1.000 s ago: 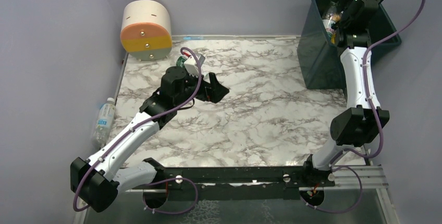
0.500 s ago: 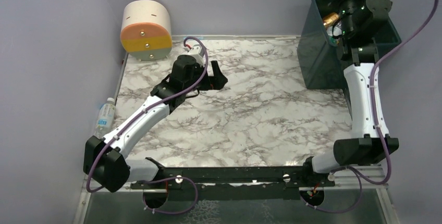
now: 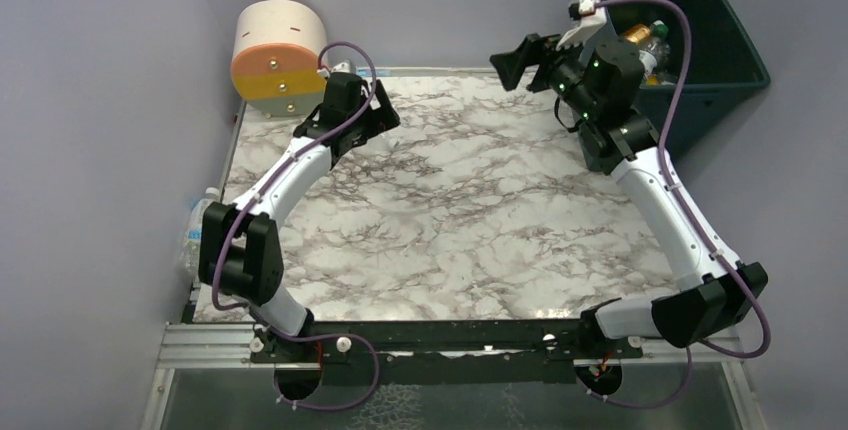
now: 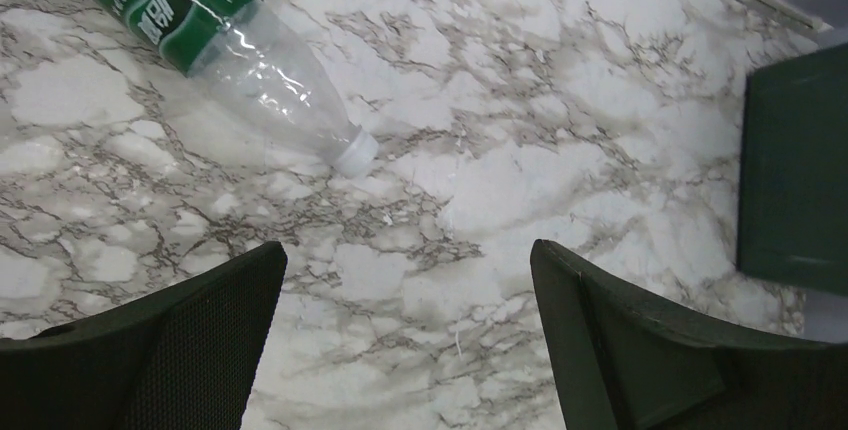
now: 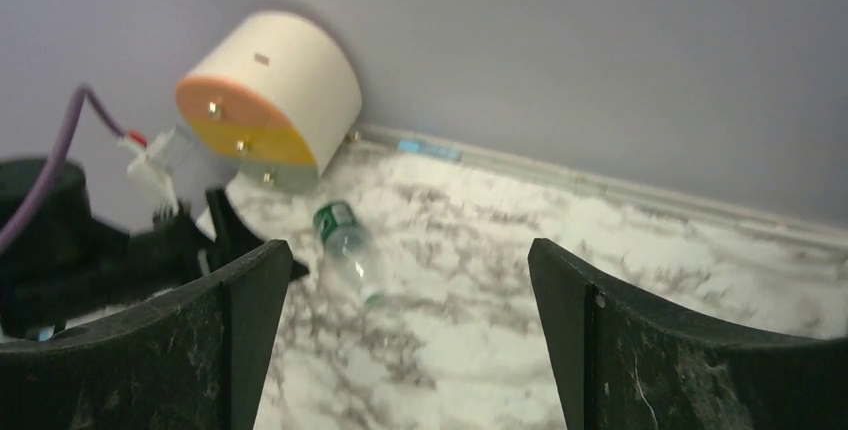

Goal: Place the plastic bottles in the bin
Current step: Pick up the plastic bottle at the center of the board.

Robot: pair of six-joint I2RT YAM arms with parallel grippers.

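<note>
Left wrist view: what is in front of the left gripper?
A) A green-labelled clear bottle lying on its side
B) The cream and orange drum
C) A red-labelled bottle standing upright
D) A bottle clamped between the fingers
A: the green-labelled bottle lies on its side on the marble table, beyond the open left gripper, which holds nothing and does not touch it.

Overhead plus two wrist views (bottle (image 4: 215,40) shared)
</note>
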